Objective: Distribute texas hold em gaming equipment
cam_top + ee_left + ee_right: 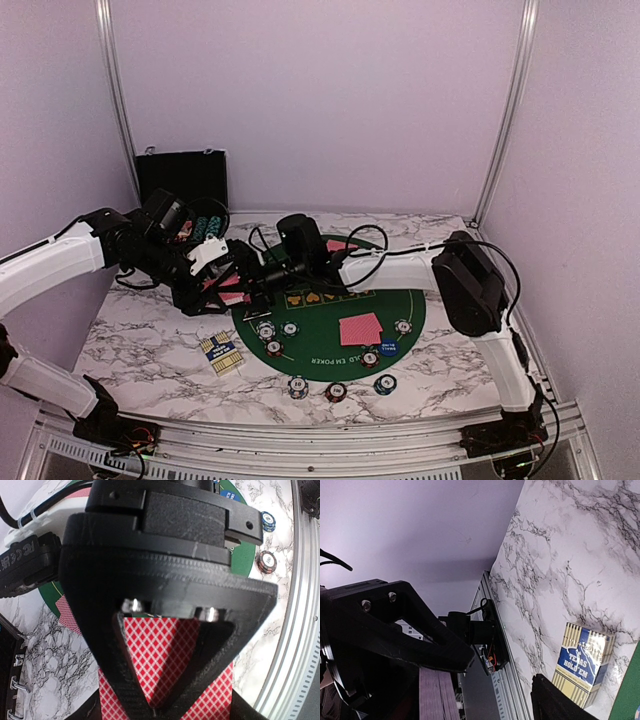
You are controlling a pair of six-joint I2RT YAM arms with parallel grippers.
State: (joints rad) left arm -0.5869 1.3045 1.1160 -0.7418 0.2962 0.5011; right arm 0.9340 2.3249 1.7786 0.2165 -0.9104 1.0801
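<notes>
My left gripper is shut on a deck of red-backed cards, held by its side edges over the left rim of the green poker mat. My right gripper meets it there. In the left wrist view a right finger lies across the top card. In the right wrist view the deck's edge stands between my right fingers, the near one well apart from it. Striped chips, a blue button and face-down cards lie on the mat.
Three chips sit on the marble in front of the mat. A blue and gold card box lies front left and shows in the right wrist view. The open black case holding chip rows stands at the back left.
</notes>
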